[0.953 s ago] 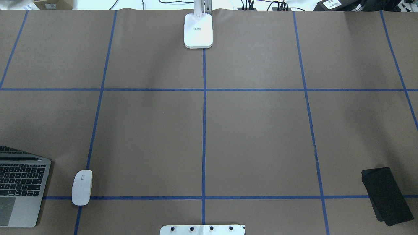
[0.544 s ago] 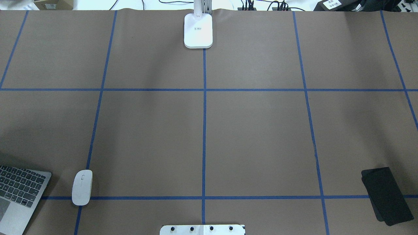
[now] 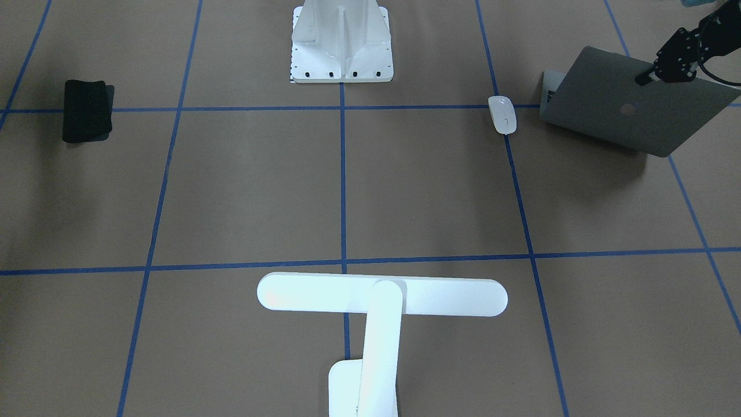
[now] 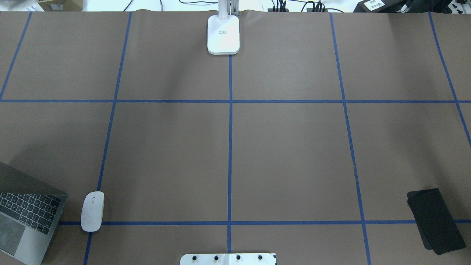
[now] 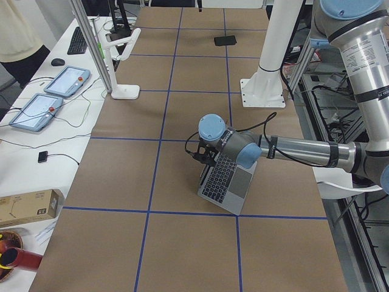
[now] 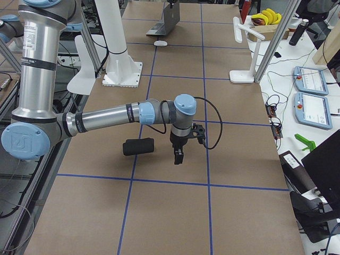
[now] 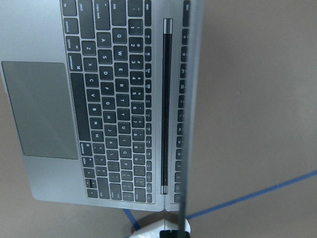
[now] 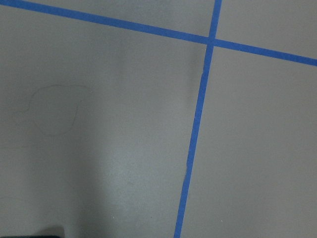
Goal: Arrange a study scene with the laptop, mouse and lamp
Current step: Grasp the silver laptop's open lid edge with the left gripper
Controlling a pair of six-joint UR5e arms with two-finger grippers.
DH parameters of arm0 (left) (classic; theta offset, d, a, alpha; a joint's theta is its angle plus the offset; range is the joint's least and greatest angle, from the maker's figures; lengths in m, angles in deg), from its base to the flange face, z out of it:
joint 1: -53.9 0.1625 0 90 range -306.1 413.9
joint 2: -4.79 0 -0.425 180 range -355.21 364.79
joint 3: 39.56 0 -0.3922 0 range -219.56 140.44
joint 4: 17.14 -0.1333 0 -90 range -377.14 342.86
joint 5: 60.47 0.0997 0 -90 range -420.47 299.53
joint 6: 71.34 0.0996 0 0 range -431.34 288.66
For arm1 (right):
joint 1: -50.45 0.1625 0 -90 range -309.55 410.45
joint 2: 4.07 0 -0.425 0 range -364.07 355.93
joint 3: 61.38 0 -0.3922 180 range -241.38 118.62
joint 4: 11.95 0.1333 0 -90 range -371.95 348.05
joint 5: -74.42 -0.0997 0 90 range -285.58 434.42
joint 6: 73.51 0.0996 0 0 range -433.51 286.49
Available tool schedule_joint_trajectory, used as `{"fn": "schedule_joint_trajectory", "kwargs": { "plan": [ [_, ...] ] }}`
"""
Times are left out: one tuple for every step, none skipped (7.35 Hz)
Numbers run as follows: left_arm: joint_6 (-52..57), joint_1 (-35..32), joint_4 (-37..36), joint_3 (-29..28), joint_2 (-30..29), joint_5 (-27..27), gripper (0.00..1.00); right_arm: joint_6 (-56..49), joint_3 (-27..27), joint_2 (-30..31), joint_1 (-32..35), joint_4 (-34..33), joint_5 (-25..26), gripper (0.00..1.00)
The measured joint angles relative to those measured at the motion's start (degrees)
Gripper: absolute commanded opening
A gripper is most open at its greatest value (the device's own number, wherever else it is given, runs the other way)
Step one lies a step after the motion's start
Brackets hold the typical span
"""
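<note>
The grey laptop point(image 3: 625, 110) stands open near the table's left end, its lid with the logo facing away from the robot. It also shows at the lower left of the overhead view point(image 4: 25, 217). My left gripper point(image 3: 645, 78) is shut on the top edge of the lid, and the left wrist view looks down on the keyboard point(image 7: 99, 99). The white mouse point(image 3: 502, 114) lies just beside the laptop point(image 4: 92, 211). The white lamp point(image 3: 382, 295) stands at the far middle edge, with its base point(image 4: 223, 35) on the centre line. My right gripper point(image 6: 178, 156) hangs over bare table; I cannot tell if it is open.
A flat black pad point(image 4: 436, 221) point(image 6: 138, 146) lies near the robot's right side, close to the right gripper. The white bolted pedestal point(image 3: 341, 40) stands at the robot's edge. Blue tape lines divide the brown table point(image 4: 294, 154) into squares.
In the overhead view the laptop has turned and shifted at the lower left, and its lid now shows raised over the keyboard. The mouse, lamp and black pad have not moved.
</note>
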Motion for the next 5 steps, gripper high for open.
{"fn": "schedule_joint_trajectory", "kwargs": {
  "plan": [
    [0.0,-0.2,-0.2,0.2,-0.9,-1.7,0.0,0.0,0.0,0.2,0.0,0.0,0.0,1.0],
    [-0.1,-0.2,-1.4,0.2,-2.9,-3.3,0.0,0.0,0.0,0.4,0.0,0.0,0.0,1.0],
    [-0.2,-0.2,-4.3,0.3,-6.2,-4.8,0.0,0.0,0.0,0.6,0.0,0.0,0.0,1.0],
    [-0.2,-0.1,-7.7,0.4,-9.7,-6.0,0.0,0.0,0.1,0.7,0.0,0.0,0.0,1.0],
    [-0.4,0.0,-10.9,0.5,-13.2,-6.9,0.0,0.0,0.3,0.9,0.0,0.0,0.0,1.0]
  ]
}}
